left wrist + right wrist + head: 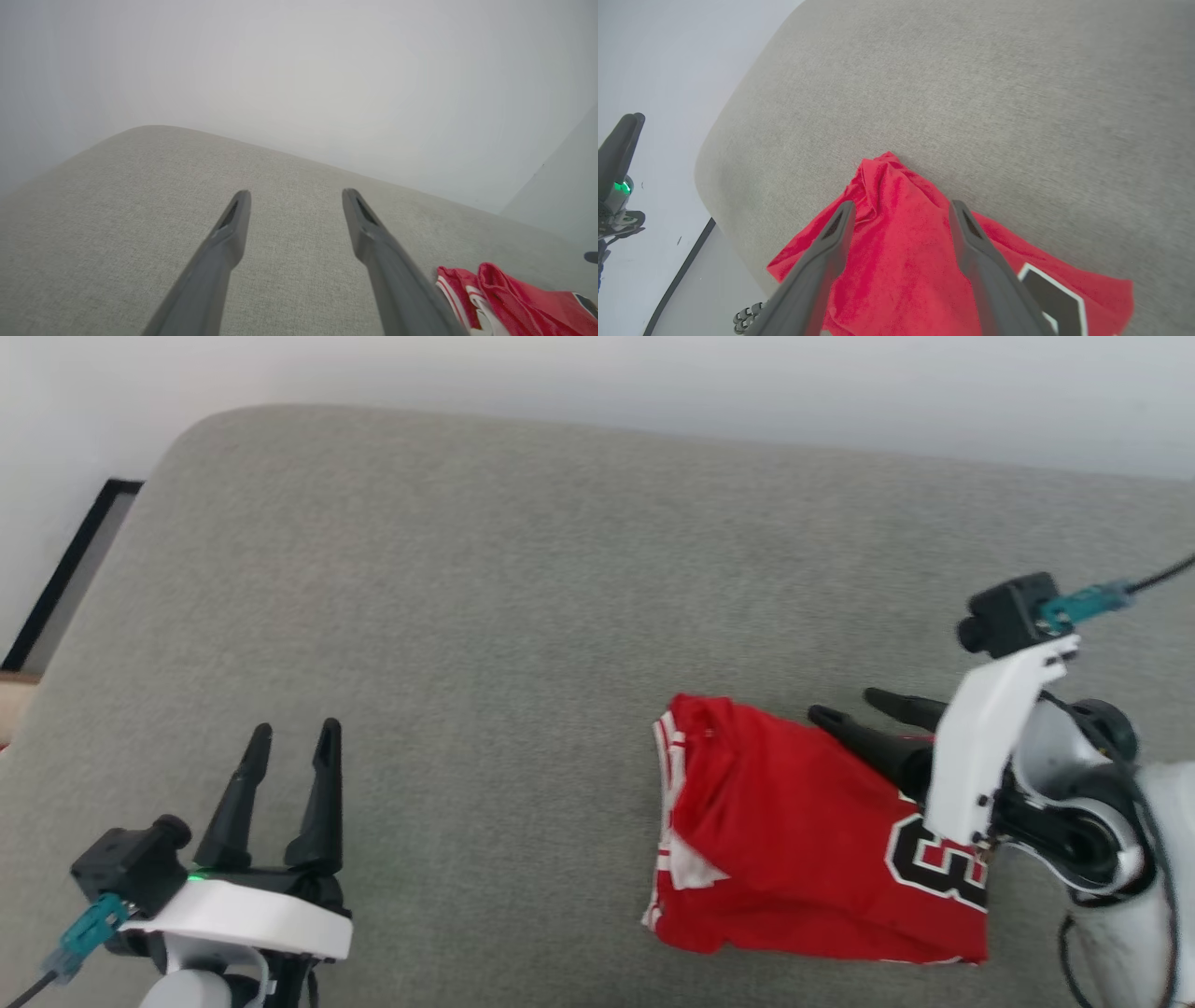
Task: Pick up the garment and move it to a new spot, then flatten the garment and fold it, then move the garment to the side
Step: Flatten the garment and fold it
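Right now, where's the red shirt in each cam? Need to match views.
Head view: garment at lower right, number print towards its right end.
Left wrist view: garment in the bottom right corner, cut off by the edge.
Right wrist view: garment at bottom centre, print at lower right.
Shared landmark: the grey cushion's rounded corner, upper left in the head view, left of centre in the left wrist view, and at left in the right wrist view.

Bright, soft, even light without glare; the garment [794, 821] casts only a faint shadow. Wrist views bend at the edges.
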You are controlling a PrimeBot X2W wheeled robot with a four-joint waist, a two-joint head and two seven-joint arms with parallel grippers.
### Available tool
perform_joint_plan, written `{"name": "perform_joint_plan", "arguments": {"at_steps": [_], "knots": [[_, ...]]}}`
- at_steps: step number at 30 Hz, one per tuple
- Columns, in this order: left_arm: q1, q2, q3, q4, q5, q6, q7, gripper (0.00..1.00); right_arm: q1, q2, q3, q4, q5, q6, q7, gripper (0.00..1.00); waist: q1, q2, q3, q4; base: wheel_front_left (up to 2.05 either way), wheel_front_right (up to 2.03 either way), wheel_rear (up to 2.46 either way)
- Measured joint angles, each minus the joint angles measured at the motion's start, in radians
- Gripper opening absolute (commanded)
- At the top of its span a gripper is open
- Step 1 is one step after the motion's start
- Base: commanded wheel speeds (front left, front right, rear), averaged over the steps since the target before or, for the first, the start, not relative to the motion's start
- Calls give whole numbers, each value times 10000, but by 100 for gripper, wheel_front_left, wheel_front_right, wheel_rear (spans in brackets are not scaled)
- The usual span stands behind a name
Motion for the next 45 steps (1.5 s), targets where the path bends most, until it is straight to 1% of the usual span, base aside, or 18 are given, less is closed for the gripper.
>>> {"name": "perform_joint_plan", "arguments": {"at_steps": [4, 7, 11, 16, 20, 22, 26, 32, 39, 45], "knots": [[170, 109, 255, -107, 77, 0, 0, 100, 367, -305, -443, -543, -86, -2, -454, 100, 0, 0, -180, -440, 0, 0, 0], [322, 196, 399, -196, 165, 0, 0, 100, 670, -384, -796, -903, -192, 0, -1104, 100, 0, 0, -339, -780, 0, 0, 0], [643, 104, 583, -290, 324, 0, 0, 100, 1210, -497, -1296, -1162, -608, 0, -2412, 100, 0, 0, -614, -1195, 0, 0, 0], [1020, 102, 727, -489, 514, 0, 0, 100, 2165, -562, -1488, -1189, -1243, 0, -4056, 100, 0, 0, -1065, -1611, 0, 0, 0], [1378, 226, 698, -679, 558, 0, 0, 100, 2864, -477, -1599, -911, -1655, 0, -5340, 100, 0, 0, -1447, -1884, 0, 0, 0], [1569, 332, 784, -686, 859, 0, 0, 100, 3205, -426, -1643, -790, -1935, 0, -5990, 100, 0, 0, -1618, -2009, 0, 0, 0], [1804, 280, 811, -694, 959, 0, 0, 100, 3644, -389, -1661, -426, -2190, 0, -7346, 100, 0, 0, -1845, -2243, 0, 0, 0], [2105, 307, 846, -652, 1179, 0, 0, 100, 4036, -416, -1442, 130, -2594, 0, -8844, 100, 0, 0, -2115, -2538, 0, 0, 0], [2287, 305, 817, -658, 1317, 0, 0, 100, 4382, -493, -1323, 832, -2566, 0, -9793, 100, 0, 0, -2311, -2690, 0, 0, 0], [2379, 247, 882, -677, 1383, 0, 0, 100, 4498, -518, -1256, 1210, -2493, 0, -10149, 100, 0, 0, -2354, -2668, 0, 0, 0]]}}
